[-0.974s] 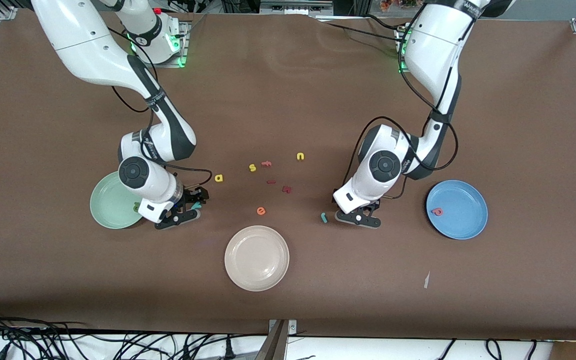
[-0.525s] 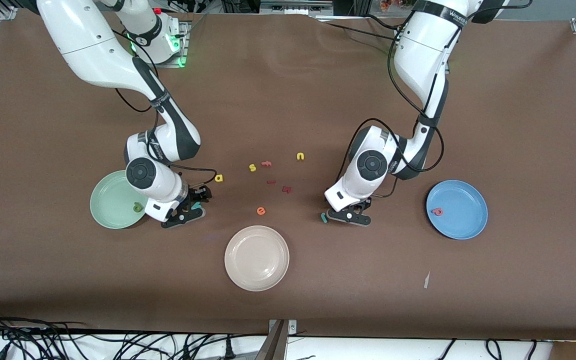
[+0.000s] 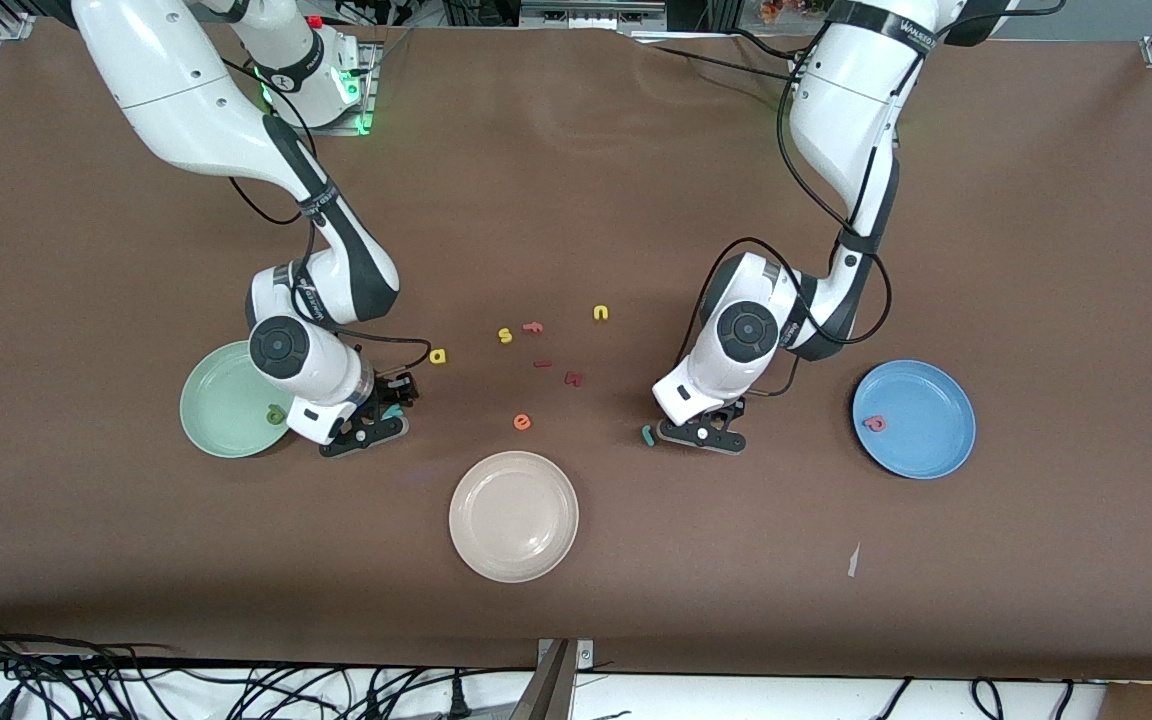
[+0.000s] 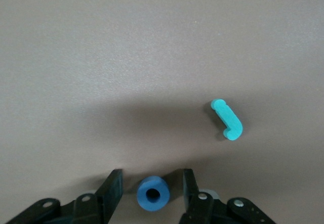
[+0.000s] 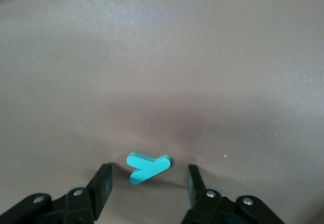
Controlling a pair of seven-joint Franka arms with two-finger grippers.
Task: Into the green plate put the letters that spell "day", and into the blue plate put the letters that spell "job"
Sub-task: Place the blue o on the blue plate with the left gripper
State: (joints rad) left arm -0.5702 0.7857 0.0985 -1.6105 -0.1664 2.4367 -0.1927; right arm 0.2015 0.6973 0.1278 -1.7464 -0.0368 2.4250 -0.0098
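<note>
"Two pickups at once?"

"Yes. The blue o (image 4: 153, 197) lies on the table between the spread fingers of the left gripper (image 4: 152, 183), with a gap on each side. The teal j (image 4: 229, 121) is just outside them."

"And the y?"

"The teal y (image 5: 148, 167) lies between the right gripper's (image 5: 149, 173) spread fingers, untouched, its long stroke slanting across the gap. Other letters are readable too."

Two glossy white arms, dark grey joint bands, looping black cables, black fingers (image 4: 114, 186) with silver screws
</note>
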